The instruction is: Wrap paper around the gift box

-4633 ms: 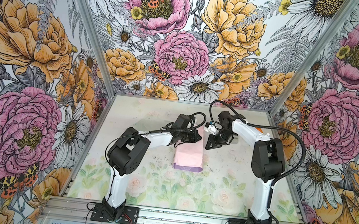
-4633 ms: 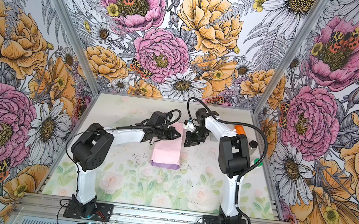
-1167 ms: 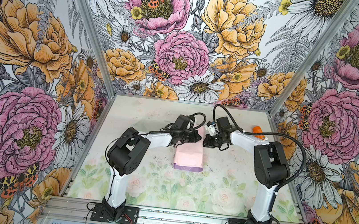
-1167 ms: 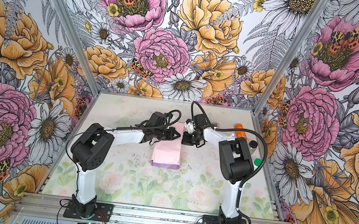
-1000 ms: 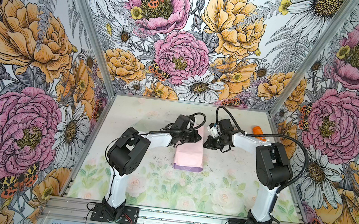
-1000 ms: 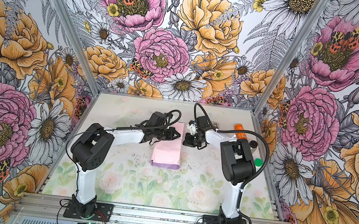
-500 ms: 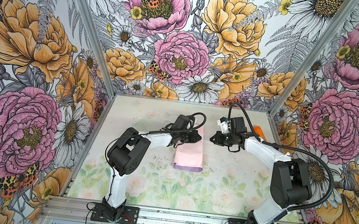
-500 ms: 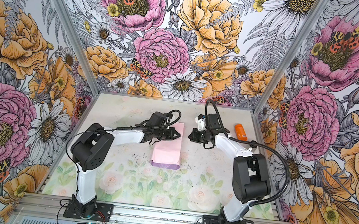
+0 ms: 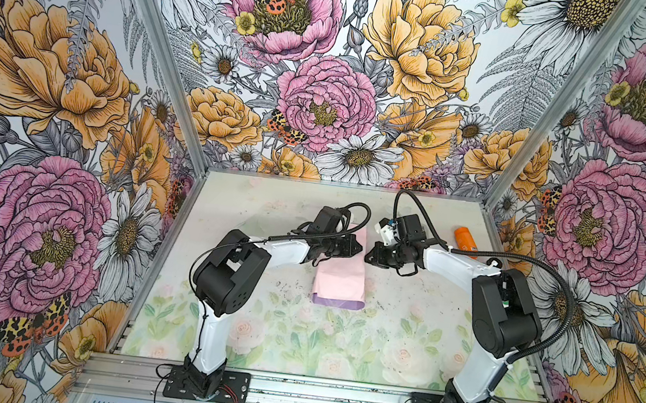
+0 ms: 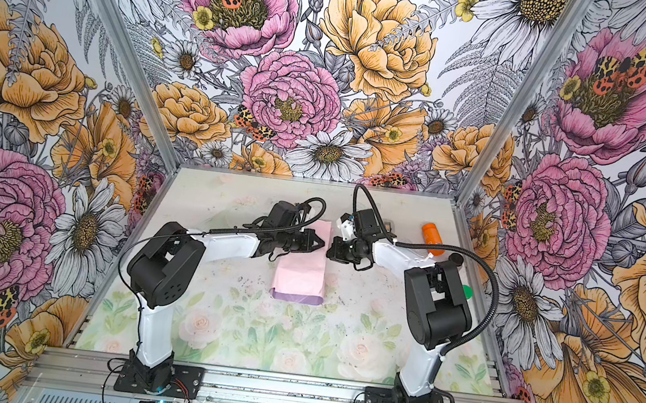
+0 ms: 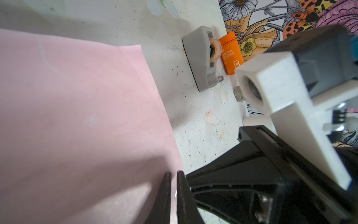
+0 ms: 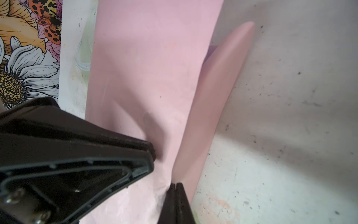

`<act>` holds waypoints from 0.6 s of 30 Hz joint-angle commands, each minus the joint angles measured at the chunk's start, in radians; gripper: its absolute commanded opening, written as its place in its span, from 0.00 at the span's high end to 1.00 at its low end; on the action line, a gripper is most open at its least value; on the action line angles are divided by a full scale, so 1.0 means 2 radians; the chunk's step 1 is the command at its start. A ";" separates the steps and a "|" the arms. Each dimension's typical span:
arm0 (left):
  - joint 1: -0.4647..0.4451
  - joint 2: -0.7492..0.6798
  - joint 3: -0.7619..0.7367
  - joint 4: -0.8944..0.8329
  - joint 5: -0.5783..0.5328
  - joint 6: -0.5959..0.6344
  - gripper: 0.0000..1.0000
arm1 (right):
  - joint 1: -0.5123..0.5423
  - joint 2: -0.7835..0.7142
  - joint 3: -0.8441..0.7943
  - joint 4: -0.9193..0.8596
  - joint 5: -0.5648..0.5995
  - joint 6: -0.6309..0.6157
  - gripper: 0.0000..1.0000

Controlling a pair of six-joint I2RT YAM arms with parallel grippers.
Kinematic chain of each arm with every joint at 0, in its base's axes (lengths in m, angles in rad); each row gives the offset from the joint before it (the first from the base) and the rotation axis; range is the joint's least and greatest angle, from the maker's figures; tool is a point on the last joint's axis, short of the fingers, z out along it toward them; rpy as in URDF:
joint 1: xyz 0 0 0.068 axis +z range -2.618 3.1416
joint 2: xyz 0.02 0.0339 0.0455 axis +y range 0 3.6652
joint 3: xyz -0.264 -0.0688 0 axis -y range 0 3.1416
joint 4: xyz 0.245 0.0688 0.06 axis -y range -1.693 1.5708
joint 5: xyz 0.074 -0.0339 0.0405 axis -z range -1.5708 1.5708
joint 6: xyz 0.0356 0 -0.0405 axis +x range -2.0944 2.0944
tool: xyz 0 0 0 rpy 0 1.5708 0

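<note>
1. The paper (image 9: pixel 339 280) lies mid-table as a folded pink bundle. Its long axis runs from the arm bases toward the back wall, and its lilac face shows mainly at the near end. You cannot see the gift box; judging by the bundle's bulk, it sits under the pink fold.
2. Both grippers meet over the far half of that bundle, at its right-hand edge. The left gripper (image 11: pixel 173 175) reaches across the top of the paper from the left. The right gripper (image 12: pixel 175 186) comes in from the right, level with the edge itself.
3. Along that edge a loose flap (image 12: pixel 219 93) curls beside the main fold and runs from the right gripper's tip toward the back wall. Your right arm is plainly the nearer one to it.
4. The left gripper's fingers are nearly pressed together, with only a hairline slit between them. Its tip is at the edge of the pink face, which lies smooth beneath it, so it does not seem to press down.
5. The right gripper's fingers are pressed fully together at the crease where the flap meets the bundle. You cannot tell whether a sliver of paper is caught between them.
6. The tape dispenser (image 11: pixel 199 58) stands apart, off the paper's far right corner.
</note>
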 commanded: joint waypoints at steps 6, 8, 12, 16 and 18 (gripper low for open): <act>-0.005 0.009 -0.020 -0.043 -0.015 0.010 0.89 | 0.009 0.035 0.015 0.033 0.003 0.009 1.00; -0.006 0.009 -0.021 -0.043 -0.013 0.010 0.89 | 0.009 0.038 0.014 0.033 0.009 0.008 1.00; -0.005 0.007 -0.019 -0.043 -0.014 0.009 0.89 | 0.008 0.033 0.011 0.032 0.023 0.009 1.00; -0.005 -0.004 -0.009 -0.052 -0.012 0.009 0.88 | 0.000 -0.012 -0.001 0.027 0.043 0.015 0.97; -0.005 -0.014 0.007 -0.066 -0.012 0.012 0.84 | -0.006 -0.047 -0.006 0.017 0.055 0.016 0.91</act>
